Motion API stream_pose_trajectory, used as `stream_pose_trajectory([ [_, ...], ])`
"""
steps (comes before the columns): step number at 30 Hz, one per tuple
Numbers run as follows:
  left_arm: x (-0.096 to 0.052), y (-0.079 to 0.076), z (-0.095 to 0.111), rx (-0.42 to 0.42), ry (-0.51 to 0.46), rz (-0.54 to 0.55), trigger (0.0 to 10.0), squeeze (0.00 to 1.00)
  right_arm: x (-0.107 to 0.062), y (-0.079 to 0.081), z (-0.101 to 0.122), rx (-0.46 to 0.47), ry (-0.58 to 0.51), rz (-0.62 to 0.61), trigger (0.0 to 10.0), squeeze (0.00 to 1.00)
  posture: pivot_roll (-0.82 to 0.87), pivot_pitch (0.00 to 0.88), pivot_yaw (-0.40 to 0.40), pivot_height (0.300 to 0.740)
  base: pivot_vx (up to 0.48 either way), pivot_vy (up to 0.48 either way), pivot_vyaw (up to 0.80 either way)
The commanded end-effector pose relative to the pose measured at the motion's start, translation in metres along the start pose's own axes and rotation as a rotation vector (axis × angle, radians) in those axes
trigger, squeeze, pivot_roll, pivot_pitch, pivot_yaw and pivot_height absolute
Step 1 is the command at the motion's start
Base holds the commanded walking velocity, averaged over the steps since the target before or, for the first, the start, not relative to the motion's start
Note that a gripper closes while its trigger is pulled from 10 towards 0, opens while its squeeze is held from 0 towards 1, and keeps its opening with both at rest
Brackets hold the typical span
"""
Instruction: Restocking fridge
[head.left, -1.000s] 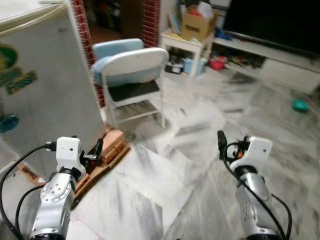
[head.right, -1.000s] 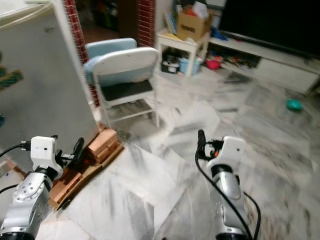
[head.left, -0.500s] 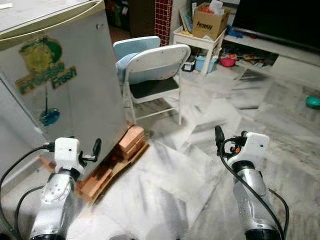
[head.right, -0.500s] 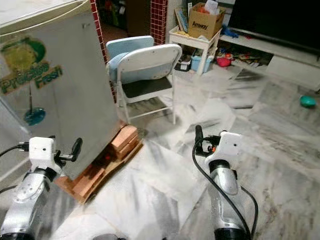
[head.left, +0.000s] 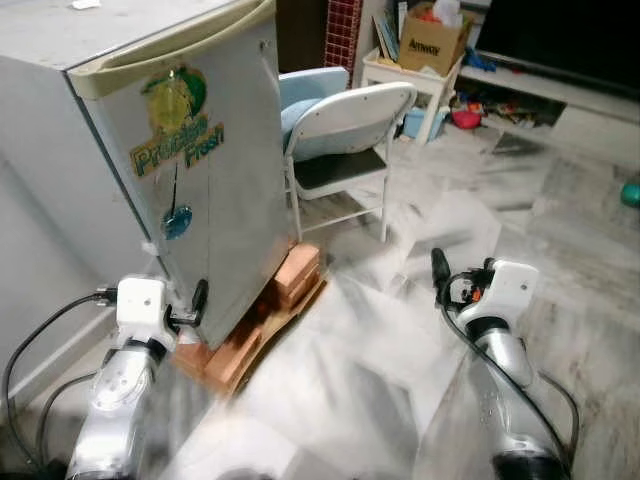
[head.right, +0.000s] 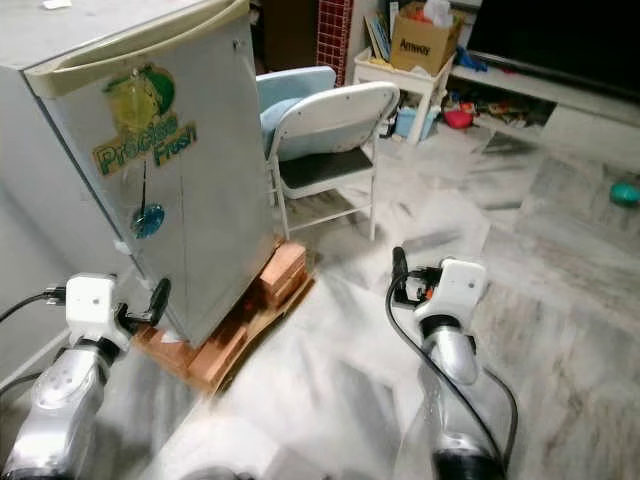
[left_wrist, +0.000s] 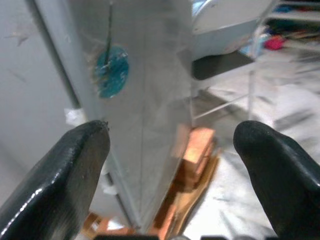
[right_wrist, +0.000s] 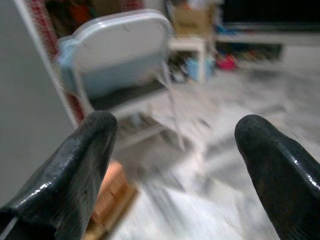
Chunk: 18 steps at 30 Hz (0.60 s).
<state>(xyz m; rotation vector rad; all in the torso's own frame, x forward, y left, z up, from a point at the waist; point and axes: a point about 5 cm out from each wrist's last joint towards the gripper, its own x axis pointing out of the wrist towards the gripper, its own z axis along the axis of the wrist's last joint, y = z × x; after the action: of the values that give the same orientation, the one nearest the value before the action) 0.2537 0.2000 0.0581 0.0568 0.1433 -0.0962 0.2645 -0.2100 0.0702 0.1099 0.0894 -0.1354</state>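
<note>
You've got one fridge (head.left: 150, 150), two chairs (head.left: 345, 135), one side table (head.left: 410, 75), one box (head.left: 435, 40), two grippers.

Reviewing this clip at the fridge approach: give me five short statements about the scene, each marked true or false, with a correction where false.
1. The fridge door is shut. True.
2. The fridge stands on bricks over a wooden board. True.
3. The left gripper holds a bottle. False: its jaws are open and hold nothing.
4. The folding chair lies tipped over on the floor. False: it stands upright beside the fridge.
5. The right gripper has its jaws apart, with nothing between them. True.
</note>
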Motion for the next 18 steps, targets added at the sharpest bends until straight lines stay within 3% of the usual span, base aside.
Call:
stream_pose_trajectory([
  [1,-0.0008,0.0077,0.0041,0.026,-0.013,0.012,10.0,0.00,0.0021,0.0060,0.0044,0.003,-0.021,0.015,10.0,0.00,0.00,0.000,-0.028,0.740,0.000,0.480,0.00],
  [16,0.0002,0.0057,0.0047,0.038,-0.022,-0.001,10.0,0.00,0.0049,0.0107,0.0049,0.012,-0.021,0.043,10.0,0.00,0.00,0.000,-0.031,0.740,0.000,0.480,0.00],
  [18,0.0008,0.0050,0.0048,0.044,-0.027,-0.001,10.0,0.00,0.0051,0.0109,0.0039,0.015,-0.010,0.044,10.0,0.00,0.00,0.000,-0.032,0.740,0.000,0.000,-0.70],
])
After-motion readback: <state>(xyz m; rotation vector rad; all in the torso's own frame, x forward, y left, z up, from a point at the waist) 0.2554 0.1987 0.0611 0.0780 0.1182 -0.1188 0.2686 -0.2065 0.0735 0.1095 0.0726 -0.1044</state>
